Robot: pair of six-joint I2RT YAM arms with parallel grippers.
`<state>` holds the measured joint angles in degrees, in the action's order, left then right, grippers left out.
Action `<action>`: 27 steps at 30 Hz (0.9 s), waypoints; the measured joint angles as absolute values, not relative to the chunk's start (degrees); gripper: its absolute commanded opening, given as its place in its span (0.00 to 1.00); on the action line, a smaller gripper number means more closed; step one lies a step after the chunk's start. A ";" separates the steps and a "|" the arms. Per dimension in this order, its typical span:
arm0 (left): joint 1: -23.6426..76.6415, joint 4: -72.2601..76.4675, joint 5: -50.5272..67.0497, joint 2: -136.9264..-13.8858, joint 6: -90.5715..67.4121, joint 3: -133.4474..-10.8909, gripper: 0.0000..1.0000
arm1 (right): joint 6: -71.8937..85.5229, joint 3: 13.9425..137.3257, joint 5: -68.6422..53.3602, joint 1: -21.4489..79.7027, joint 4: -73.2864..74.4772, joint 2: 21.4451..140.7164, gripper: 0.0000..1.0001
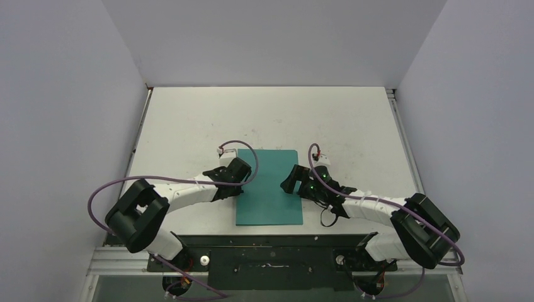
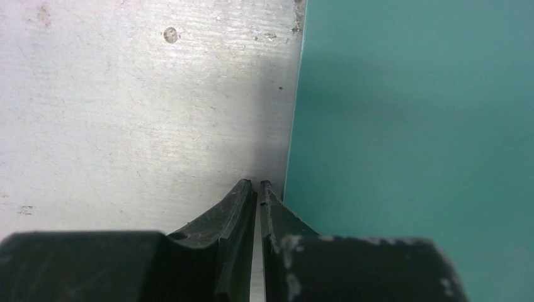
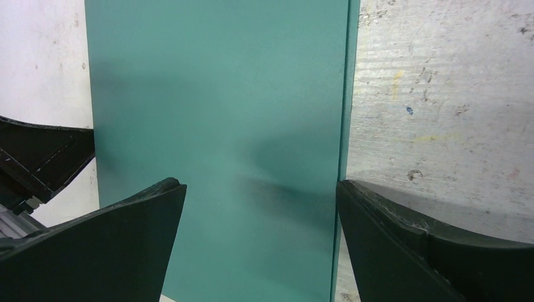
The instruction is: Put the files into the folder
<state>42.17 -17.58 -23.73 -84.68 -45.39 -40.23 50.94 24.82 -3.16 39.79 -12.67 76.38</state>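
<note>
The teal-green folder (image 1: 269, 185) lies closed and flat on the table between the two arms. It also shows in the left wrist view (image 2: 409, 126) and the right wrist view (image 3: 214, 94). My left gripper (image 1: 242, 171) is shut and empty, its tips (image 2: 255, 184) low over the bare table just beside the folder's left edge. My right gripper (image 1: 291, 181) is open wide over the folder's right part (image 3: 259, 185). One finger is above the folder and the other just past its right edge. No white paper files are in view.
The scuffed grey table (image 1: 264, 113) is walled in on the left, back and right. Purple cables loop above both wrists (image 1: 236, 143). A black mounting plate (image 1: 271, 251) runs along the near edge. The left gripper's black body shows in the right wrist view (image 3: 38, 157).
</note>
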 measured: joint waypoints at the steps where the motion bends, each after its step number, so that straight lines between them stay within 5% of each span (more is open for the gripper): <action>1: 42.70 -17.82 -24.38 -85.23 -45.23 -40.64 0.07 | 50.94 24.43 -2.92 39.79 -13.08 76.12 0.95; 18: 47.90 -18.22 -30.02 -91.48 -44.51 -46.13 0.05 | 50.65 20.80 1.17 39.68 -10.63 70.41 0.95; 27: 48.69 -18.26 -24.95 -89.84 -44.80 -46.13 0.11 | 48.27 24.84 3.73 39.77 1.72 68.27 0.96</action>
<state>48.69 -18.26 -24.95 -89.84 -44.80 -46.13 48.27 24.84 3.73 39.77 1.72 68.27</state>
